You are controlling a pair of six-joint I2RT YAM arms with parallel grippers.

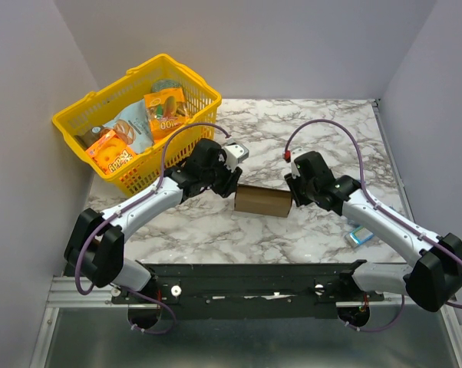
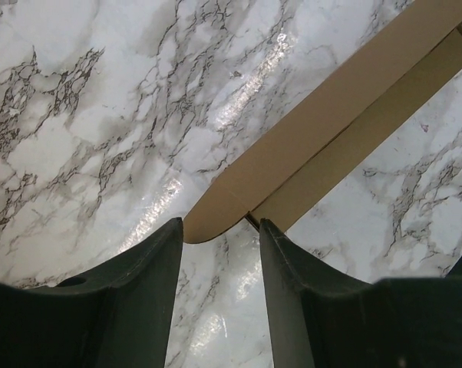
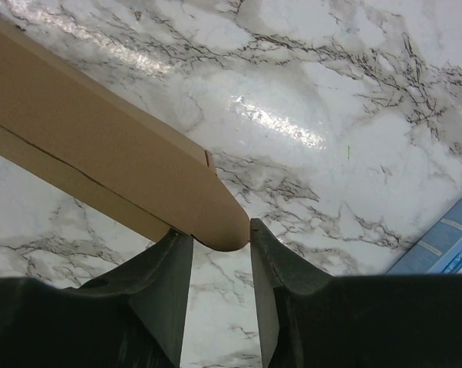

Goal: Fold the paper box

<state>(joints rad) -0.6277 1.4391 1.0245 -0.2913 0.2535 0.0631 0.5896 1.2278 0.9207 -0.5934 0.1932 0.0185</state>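
The paper box (image 1: 262,201) is plain brown cardboard and lies on the marble table between my two grippers. My left gripper (image 1: 235,186) is at its left end. In the left wrist view the jaws (image 2: 222,228) are open, and the rounded flap tip of the box (image 2: 331,123) sits just beyond the fingertips, not pinched. My right gripper (image 1: 292,196) is at the box's right end. In the right wrist view its jaws (image 3: 213,230) are open, with the rounded flap end of the box (image 3: 100,146) lying between the fingertips.
A yellow basket (image 1: 77,115) with printed snack packs stands at the back left, close behind the left arm. A small blue packet (image 1: 359,236) lies beside the right arm and shows in the right wrist view (image 3: 446,245). Grey walls enclose the table.
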